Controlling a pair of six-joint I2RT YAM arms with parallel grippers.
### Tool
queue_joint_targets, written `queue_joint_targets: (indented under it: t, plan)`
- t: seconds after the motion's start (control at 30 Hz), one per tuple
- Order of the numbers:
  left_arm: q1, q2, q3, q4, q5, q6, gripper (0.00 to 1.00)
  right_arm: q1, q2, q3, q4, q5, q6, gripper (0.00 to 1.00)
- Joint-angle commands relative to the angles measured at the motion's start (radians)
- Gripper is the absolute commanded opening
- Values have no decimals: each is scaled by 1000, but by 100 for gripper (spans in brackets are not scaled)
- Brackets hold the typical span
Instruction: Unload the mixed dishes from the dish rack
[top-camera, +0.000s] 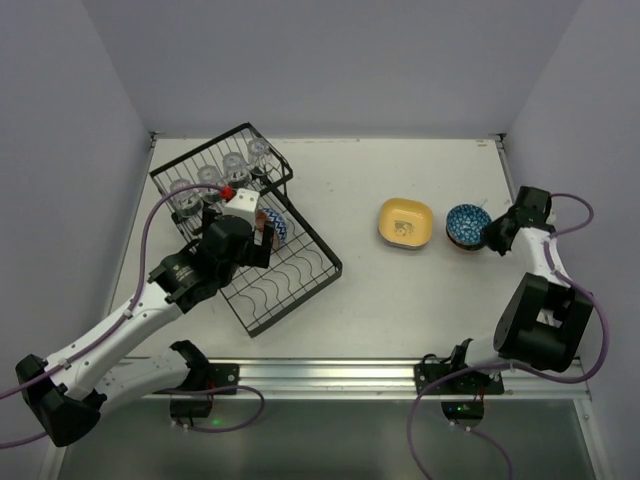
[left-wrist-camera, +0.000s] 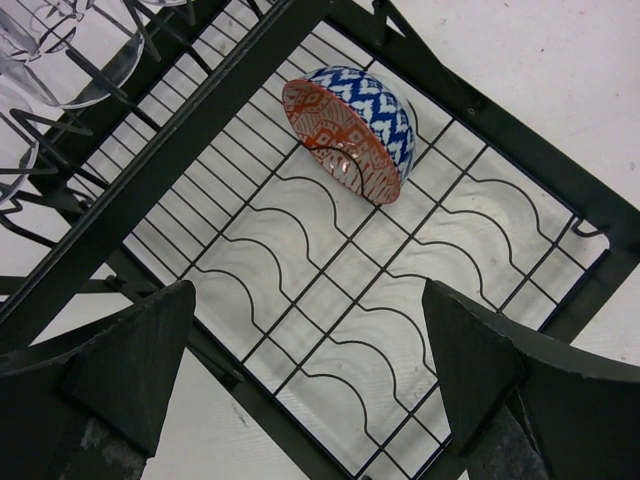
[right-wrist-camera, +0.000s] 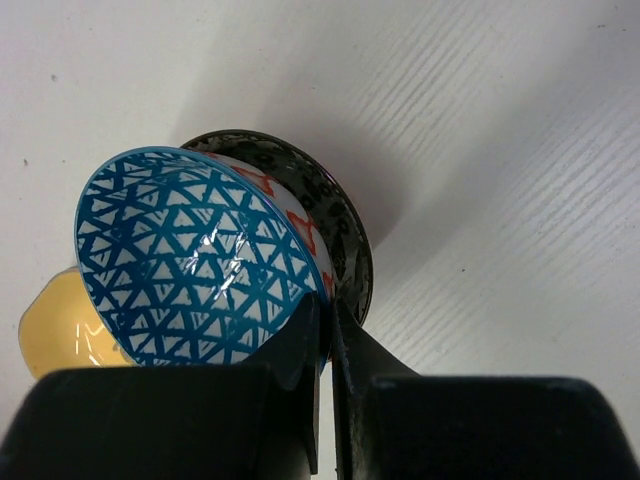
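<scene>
Right claw (right-wrist-camera: 322, 320) is pinching the near rim of the blue triangle-patterned bowl (right-wrist-camera: 190, 265), its fingers pressed together on it. We are noting this bowl tilting inside a dark patterned bowl (right-wrist-camera: 335, 210) out on the white table (top-camera: 370, 290), well apart from the dish rack (top-camera: 275, 290). The yellow plate (top-camera: 405, 222) is lying just beside these bowls, between them and the rack.

Left claw (left-wrist-camera: 310, 400) is hanging spread wide over the rack's flat tray section, gripping nothing. We are recording one zigzag bowl (left-wrist-camera: 350, 125), blue outside and red-orange inside, resting on its side on the wavy wires near the tray's frame, ahead of the spread fingers (left-wrist-camera: 110, 380). Four clear glass cups (top-camera: 235, 165) are sitting in the deeper basket section, beyond the black crossbar (left-wrist-camera: 170, 165) dividing basket from tray.
</scene>
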Motion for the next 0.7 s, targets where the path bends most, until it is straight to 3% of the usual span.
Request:
queue_joint_targets:
  t: [0.0,0.17,0.33,0.5,0.57,0.67]
  plan:
    - [8,-12,-10,53,43,23,100,-14,3,7,88,-26,23,0]
    - [8,-19,-21,63,99,32,100,-17,-2,7,92,-26,29,0]
    - [8,-21,-22,66,112,34,100,-18,-8,7,90,-38,29,14]
    - [8,-25,-21,65,115,35,100,-18,-23,2,87,-57,31,14]
    - [10,-30,-21,66,116,35,100,-18,-29,6,76,-58,31,19]
    - [11,-32,-21,66,112,34,100,-21,-57,-2,67,-57,34,40]
